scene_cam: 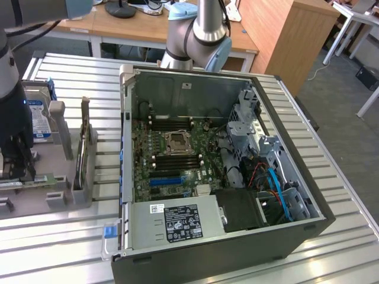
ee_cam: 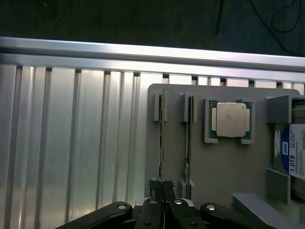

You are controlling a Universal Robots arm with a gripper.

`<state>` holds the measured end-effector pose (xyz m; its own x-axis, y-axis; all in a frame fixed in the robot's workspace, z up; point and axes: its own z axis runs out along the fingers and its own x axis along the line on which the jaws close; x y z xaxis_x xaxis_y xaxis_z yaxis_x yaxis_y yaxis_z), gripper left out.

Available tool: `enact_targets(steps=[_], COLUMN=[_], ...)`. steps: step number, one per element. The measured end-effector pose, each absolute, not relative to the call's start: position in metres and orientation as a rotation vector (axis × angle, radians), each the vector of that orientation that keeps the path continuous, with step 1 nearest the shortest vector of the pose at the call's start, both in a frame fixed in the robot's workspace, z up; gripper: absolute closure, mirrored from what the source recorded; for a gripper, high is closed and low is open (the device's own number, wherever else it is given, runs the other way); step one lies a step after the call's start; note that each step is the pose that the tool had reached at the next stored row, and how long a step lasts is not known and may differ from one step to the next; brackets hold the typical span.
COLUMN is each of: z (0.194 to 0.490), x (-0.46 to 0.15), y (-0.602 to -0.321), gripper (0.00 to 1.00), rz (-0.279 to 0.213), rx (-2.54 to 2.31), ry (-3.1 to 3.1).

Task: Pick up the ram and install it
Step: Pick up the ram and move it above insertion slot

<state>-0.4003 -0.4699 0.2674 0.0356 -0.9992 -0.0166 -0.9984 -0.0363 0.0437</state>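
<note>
One stick stands on edge in the grey tray [ee_cam: 228,162], and the gripper [ee_cam: 161,185] is clamped on the ram [ee_cam: 161,138], the outer one, raised above its slots, by its thin edge, so any tilt could let it slip.

an open computer case [scene_cam: 177,89] is lying on the ribbed counter [scene_cam: 59,248], motherboard [scene_cam: 148,171] facing up; a cpu chip [ee_cam: 231,119] and hard drive [ee_cam: 291,151] are sitting in a grey tray [ee_cam: 224,167].

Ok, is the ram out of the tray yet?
Yes, the ram is held just above its tray slot, with the gripper at one end.
</note>
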Motion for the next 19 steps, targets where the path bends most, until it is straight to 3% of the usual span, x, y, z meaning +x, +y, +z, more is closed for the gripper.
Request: enact_targets(steps=[19], z=[0.329], x=[-0.400], y=[-0.470], gripper=[0.88], rz=[-0.056], rx=[2.216], ry=[-2.189])
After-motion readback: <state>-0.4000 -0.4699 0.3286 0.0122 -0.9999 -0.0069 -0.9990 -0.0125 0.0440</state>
